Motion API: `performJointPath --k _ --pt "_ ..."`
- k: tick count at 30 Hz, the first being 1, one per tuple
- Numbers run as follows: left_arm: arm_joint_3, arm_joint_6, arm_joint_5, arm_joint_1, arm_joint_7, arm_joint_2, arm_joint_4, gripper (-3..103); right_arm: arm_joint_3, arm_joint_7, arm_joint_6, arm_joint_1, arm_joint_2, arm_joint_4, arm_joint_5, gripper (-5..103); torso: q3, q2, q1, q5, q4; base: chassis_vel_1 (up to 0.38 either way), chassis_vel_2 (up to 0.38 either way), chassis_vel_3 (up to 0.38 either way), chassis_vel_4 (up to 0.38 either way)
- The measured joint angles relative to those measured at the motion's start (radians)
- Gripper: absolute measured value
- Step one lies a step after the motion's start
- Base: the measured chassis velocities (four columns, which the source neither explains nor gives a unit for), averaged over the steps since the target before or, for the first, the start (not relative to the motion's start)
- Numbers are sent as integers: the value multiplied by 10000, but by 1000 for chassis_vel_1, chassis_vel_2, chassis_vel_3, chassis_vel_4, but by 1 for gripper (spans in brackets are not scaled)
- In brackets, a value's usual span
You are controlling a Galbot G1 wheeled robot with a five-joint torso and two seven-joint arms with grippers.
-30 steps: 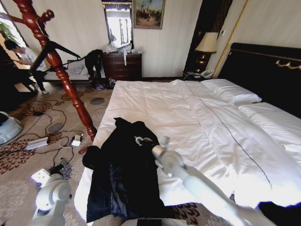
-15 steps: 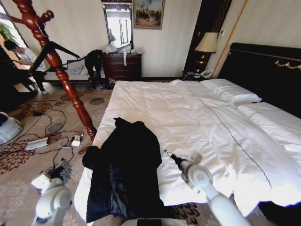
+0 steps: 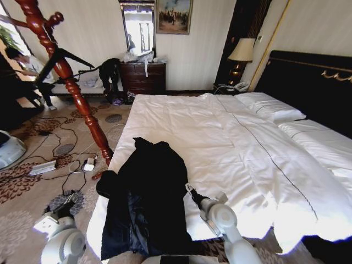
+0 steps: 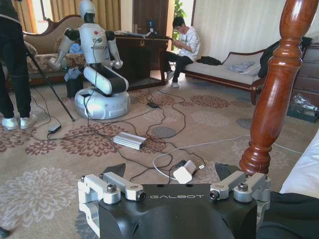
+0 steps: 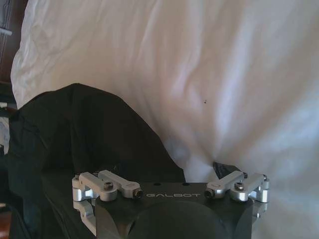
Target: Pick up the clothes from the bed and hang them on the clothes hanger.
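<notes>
I'm holding right gripper (image 3: 190,190) fingers wide at black soft-cloth coat's (image 3: 144,192) edge, near the white-duvet bed's (image 3: 220,143) foot edge, left gripper (image 4: 171,172) spread wide, hanging over carpet (image 4: 60,189).

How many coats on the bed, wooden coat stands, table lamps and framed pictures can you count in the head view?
Black coat: 1
Wooden coat stand: 1
Table lamp: 1
Framed picture: 1
Total: 4

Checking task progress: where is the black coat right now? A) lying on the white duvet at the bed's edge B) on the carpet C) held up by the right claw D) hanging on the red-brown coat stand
A: the black coat lies flat on the bed.
</notes>
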Motion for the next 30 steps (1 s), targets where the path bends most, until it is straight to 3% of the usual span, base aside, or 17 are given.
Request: performJointPath --k 5,11,13,17,19,22,24,26,28,30 --pt "-61 15 92 -30 -53 51 46 100 143 -255 183 476 721 -532 -19 103 0 0 0 1 0 0 0 0 0" --pt "-91 17 140 -203 -134 32 377 100 -91 -647 382 679 1088 -668 -168 79 1 -1 0 1 0 0 0 0 0" --pt "-90 17 156 -228 -138 15 427 100 -139 -722 424 704 1133 -677 -177 79 1 -1 1 1 0 0 0 0 0" --pt "-90 7 219 -311 -162 -1 630 100 -328 -1164 611 800 1204 -685 -239 57 0 -1 0 1 1 0 0 0 0" --pt "-91 5 222 -337 -174 4 677 100 -371 -1303 674 843 1204 -685 -261 57 0 -1 0 1 0 0 0 0 0" --pt "-95 0 225 -414 -200 10 765 100 -497 -1656 893 944 1119 -664 -410 41 1 -1 0 2 1 0 0 0 0" --pt "-96 0 225 -435 -207 6 779 100 -560 -1764 957 954 1051 -596 -474 36 1 -1 0 2 0 0 0 0 0" --pt "-92 -4 227 -467 -213 -25 801 100 -777 -2101 1108 914 813 -365 -837 25 0 -1 0 3 1 0 0 0 0" --pt "-90 -8 232 -480 -217 -45 813 100 -901 -2315 1211 853 680 -267 -1134 25 0 -1 1 3 1 0 0 0 0" --pt "-85 -18 246 -494 -219 -93 824 100 -1210 -2846 1473 710 354 -34 -1931 14 0 -1 1 3 0 0 0 0 0"
